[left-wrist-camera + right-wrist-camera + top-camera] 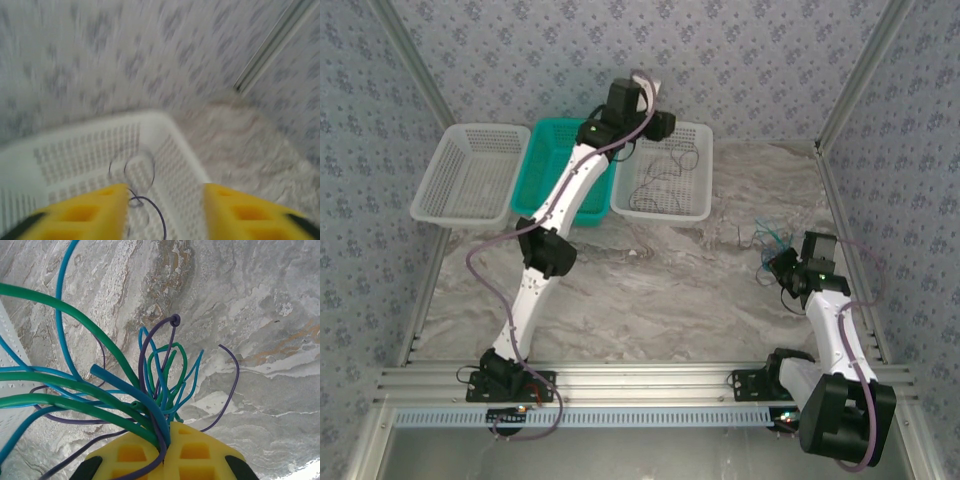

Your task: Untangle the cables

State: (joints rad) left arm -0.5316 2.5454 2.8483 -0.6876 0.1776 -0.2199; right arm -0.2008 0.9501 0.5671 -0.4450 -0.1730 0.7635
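gripping the tangled cables (130,392), the right gripper (167,440) hangs over the table (260,315)

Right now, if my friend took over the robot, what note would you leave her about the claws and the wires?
The left claw is open, hovering over the right white basket.
The right claw is shut on the tangled bundle of blue, green and purple cables, at the right side of the table.
Done: some dark cables lie in that basket.
Left: the bundle is not yet pulled apart; each cable needs freeing.
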